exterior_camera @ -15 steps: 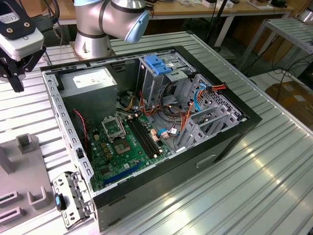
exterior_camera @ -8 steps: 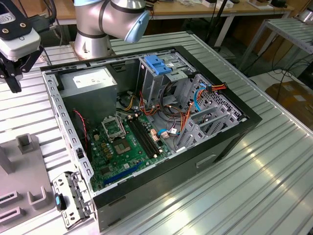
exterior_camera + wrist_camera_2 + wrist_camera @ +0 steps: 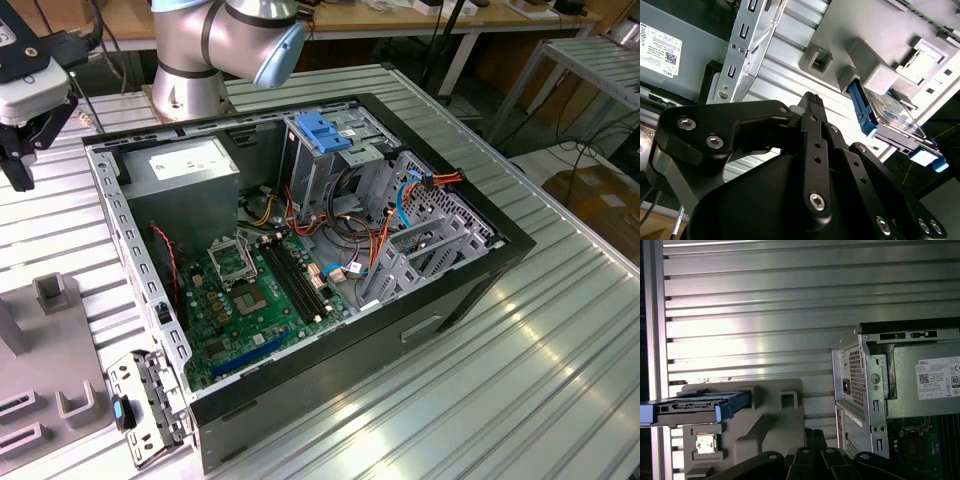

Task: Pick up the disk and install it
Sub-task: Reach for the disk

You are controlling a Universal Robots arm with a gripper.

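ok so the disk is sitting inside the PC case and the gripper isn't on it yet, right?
Not inside: the first wrist view shows the disk in the grey fixture beside the PC case. The gripper isn't on it yet.

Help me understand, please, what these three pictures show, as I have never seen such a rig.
This is one robot arm with a grasping tool at its end. The exterior view comes from a camera off the arm; both wrist views come from cameras riding on the arm. On the slatted table lies an open computer case. Beside it stands a grey holder, and the disk, in its blue frame, rests in it. The tool is apart from the disk, not yet picked up.
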